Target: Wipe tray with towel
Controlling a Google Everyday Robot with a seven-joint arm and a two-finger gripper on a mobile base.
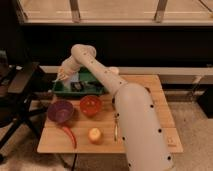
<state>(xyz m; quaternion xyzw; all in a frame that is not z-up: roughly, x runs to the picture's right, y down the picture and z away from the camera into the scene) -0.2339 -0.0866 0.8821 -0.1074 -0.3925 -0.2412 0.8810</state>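
Well, I saw the gripper (pixel 61 76) hanging over the left end of the green tray (pixel 88 92), which sat at the back left of the wooden table (pixel 150 96). Whether it was closed or held the towel, I could not tell.

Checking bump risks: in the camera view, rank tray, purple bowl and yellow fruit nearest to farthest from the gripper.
The gripper is over the tray's left end.
1. tray, beneath it
2. purple bowl, in front
3. yellow fruit, front right
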